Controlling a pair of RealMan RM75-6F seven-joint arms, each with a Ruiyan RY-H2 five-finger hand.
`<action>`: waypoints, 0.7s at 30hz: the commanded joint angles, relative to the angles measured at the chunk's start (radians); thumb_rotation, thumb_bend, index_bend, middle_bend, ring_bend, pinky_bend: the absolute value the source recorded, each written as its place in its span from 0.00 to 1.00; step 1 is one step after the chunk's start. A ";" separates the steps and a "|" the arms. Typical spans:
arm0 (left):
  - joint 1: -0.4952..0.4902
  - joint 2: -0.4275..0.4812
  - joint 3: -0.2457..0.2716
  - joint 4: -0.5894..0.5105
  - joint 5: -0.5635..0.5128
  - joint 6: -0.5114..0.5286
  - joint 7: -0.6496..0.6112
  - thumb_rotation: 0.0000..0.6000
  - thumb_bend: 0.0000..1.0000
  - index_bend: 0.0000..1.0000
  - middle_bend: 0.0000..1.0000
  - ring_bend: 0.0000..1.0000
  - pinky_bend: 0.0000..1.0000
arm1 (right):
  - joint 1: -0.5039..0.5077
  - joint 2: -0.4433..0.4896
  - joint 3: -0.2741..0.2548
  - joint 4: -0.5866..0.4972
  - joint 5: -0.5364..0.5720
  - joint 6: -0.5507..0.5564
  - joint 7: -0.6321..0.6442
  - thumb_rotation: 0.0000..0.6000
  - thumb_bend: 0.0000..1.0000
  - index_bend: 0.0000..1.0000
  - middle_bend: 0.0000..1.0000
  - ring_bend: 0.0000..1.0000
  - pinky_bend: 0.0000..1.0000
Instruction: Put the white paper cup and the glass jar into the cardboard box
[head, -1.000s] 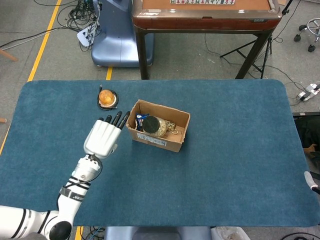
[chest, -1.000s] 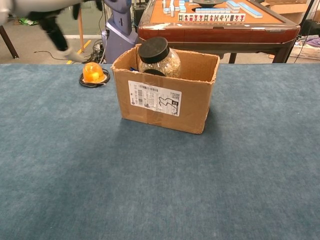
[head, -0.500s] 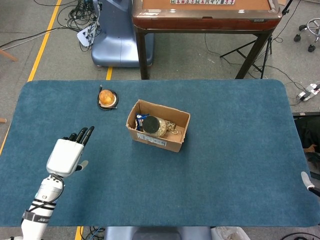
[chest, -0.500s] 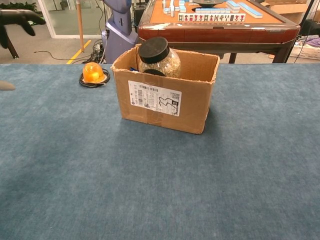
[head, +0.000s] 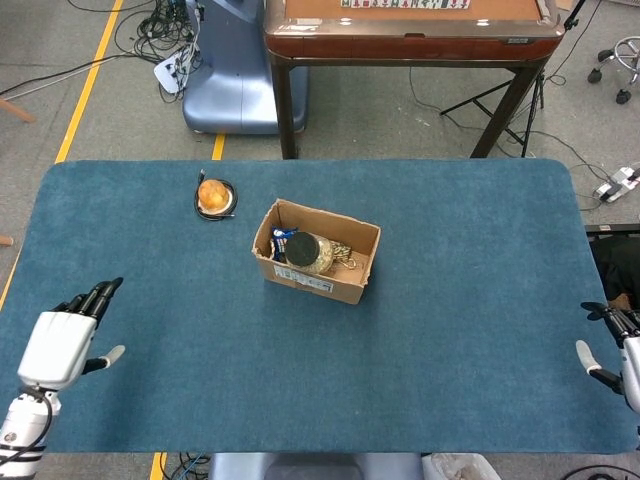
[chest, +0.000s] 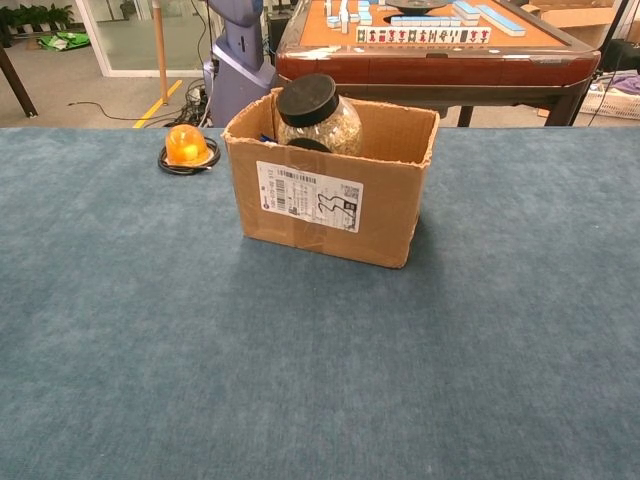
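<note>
Nearest, at the front left corner of the blue surface (head: 470, 330), the left robot hand (head: 62, 338) is seen in the head view. Its fingers are spread out and nothing is held in it. At the front right edge, only a small part of the right robot hand (head: 612, 345) is seen. Its fingers look apart and nothing is seen in it. Neither robot hand is seen in the chest view.

Further back, near the middle of the surface, the box (head: 318, 251) is found. It lies up and to the right of the left robot hand, and well apart from both robot hands. The left robot hand is judged to be a bit nearer to it than the right one. The long side of the box runs across the surface, turned a little.

Inside the box, the jar (chest: 317, 113) is seen standing at the left end, with its black lid on top. Something blue and white is tucked beside it, but what it is cannot be told. The cup cannot be made out in either view. It may be hidden in the box.

Behind the box to the left, an orange warning light is seen with a black cable coiled around it.
</note>
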 joint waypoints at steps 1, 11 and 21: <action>0.066 -0.008 0.008 0.057 0.026 0.024 -0.070 1.00 0.11 0.11 0.21 0.34 0.53 | 0.007 -0.003 0.006 -0.005 0.012 -0.010 -0.013 1.00 0.33 0.31 0.42 0.37 0.34; 0.168 -0.022 -0.054 0.230 -0.020 -0.005 -0.339 1.00 0.11 0.20 0.27 0.34 0.53 | 0.009 -0.011 0.019 -0.016 0.043 -0.010 -0.045 1.00 0.33 0.31 0.42 0.37 0.34; 0.196 -0.034 -0.086 0.242 0.004 -0.054 -0.269 1.00 0.11 0.22 0.29 0.34 0.52 | 0.030 -0.007 0.023 -0.014 0.072 -0.059 -0.042 1.00 0.33 0.31 0.42 0.37 0.34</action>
